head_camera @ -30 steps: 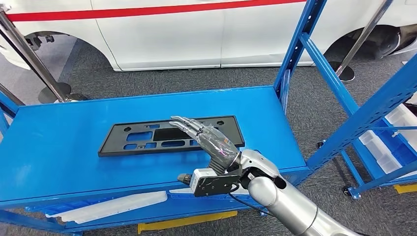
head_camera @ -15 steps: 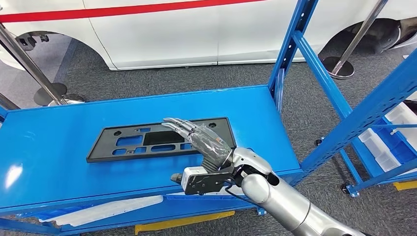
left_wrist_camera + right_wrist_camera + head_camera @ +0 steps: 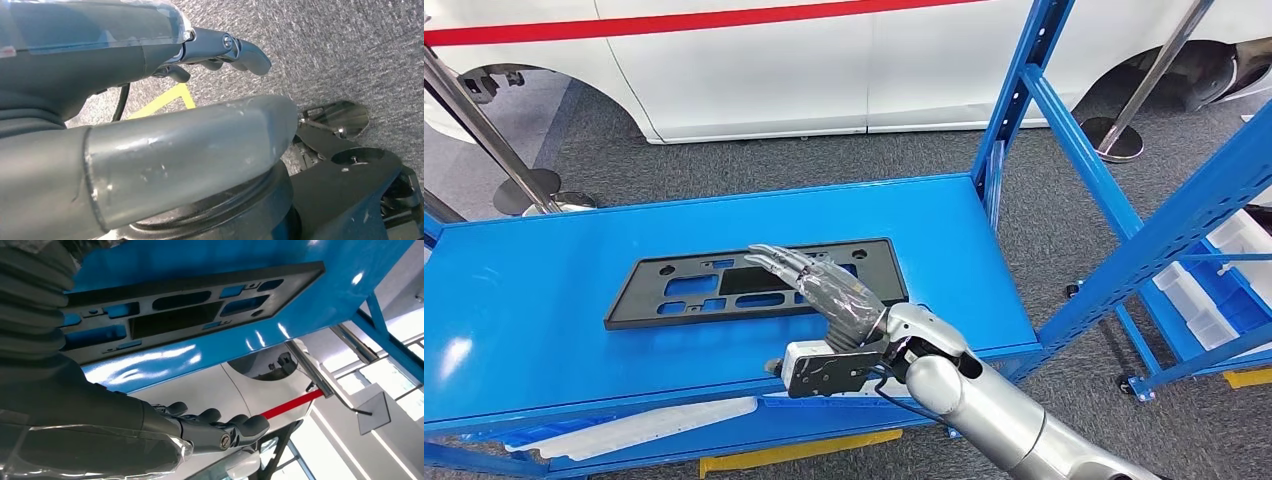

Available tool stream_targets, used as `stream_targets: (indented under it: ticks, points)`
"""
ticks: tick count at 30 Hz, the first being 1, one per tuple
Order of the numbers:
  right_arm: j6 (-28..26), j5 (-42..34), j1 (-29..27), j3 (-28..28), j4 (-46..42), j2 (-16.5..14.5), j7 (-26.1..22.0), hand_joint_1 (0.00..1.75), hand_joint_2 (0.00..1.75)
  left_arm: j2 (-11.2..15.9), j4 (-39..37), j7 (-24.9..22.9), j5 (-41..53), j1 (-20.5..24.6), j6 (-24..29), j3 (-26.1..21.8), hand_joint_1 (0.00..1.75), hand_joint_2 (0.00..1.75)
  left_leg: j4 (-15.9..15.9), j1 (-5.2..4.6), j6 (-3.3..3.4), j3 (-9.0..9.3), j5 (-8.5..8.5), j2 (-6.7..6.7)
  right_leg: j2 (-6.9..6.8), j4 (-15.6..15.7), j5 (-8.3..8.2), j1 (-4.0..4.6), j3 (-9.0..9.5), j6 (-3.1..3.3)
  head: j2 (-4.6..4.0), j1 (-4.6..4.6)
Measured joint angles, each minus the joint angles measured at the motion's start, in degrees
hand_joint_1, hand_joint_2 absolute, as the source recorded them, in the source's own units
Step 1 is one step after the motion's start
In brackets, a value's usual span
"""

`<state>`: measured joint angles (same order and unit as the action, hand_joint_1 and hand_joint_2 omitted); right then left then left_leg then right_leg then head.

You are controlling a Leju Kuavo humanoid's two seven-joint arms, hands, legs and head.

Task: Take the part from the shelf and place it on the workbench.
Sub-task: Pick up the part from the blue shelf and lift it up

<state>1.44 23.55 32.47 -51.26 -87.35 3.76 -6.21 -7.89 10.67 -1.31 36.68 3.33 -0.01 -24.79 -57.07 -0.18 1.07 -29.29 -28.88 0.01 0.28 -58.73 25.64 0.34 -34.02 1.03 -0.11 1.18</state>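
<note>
**One black part flat on the blue worktop**

One black part with cut-out holes lies flat in the middle of the blue worktop, with bare blue all around it. The right hand hovers over the part's right end, fingers straight and spread, holding nothing. The left hand hangs over grey floor, fingers loosely curled, holding nothing.

Flat black plastic part with many cut-out holes, long rectangle shape, lying flat on the shiny blue workbench, near the middle, slightly slanted
</note>
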Motion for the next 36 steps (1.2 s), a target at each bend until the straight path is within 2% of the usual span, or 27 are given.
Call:
stream_targets:
  ticks: [7, 13, 28, 36]
  points:
    - [0.5, 0.1, 0.6, -1.4, 0.8, -0.9, 0.6, 0.0, 1.75, 0.0, 0.0, 0.0, 0.3, 0.0, -0.1, 0.0, 0.0, 0.0, 0.0, -0.04, 0.01, 0.0, 0.0, 0.0, 0.0, 0.0, 0.0, -0.04, 0.02, 0.0, 0.0, 0.0]
    - [1.0, 2.6, 2.4, -3.5, 3.3, -2.4, 3.2, 0.0, 1.75, 0.0, 0.0, -0.1, 0.6, 0.1, -0.7, 0.0, 0.0, 0.0, 0.0, -0.05, 0.01, 0.01, 0.0, 0.0, 0.0, 0.0, 0.0, -0.05, 0.02, 0.0, 0.0, 0.0]
    - [-3.2, 12.5, 7.9, -6.1, 18.0, -9.4, 7.4, 0.0, 1.75, 0.0, 0.0, -0.4, 1.4, 0.4, -1.9, 0.0, 0.0, 0.0, 0.0, -0.05, 0.0, 0.03, 0.05, 0.01, 0.01, 0.0, -0.02, -0.05, 0.02, -0.01, 0.0, 0.0]
    - [-7.6, 17.6, 10.5, -6.2, 29.3, -13.2, 7.3, 0.0, 1.75, 0.0, 0.0, -0.6, 1.9, 0.6, -2.1, -0.1, 0.0, 0.0, 0.0, -0.05, 0.0, 0.03, 0.05, 0.0, 0.0, 0.0, -0.02, -0.05, 0.02, -0.01, 0.0, 0.0]
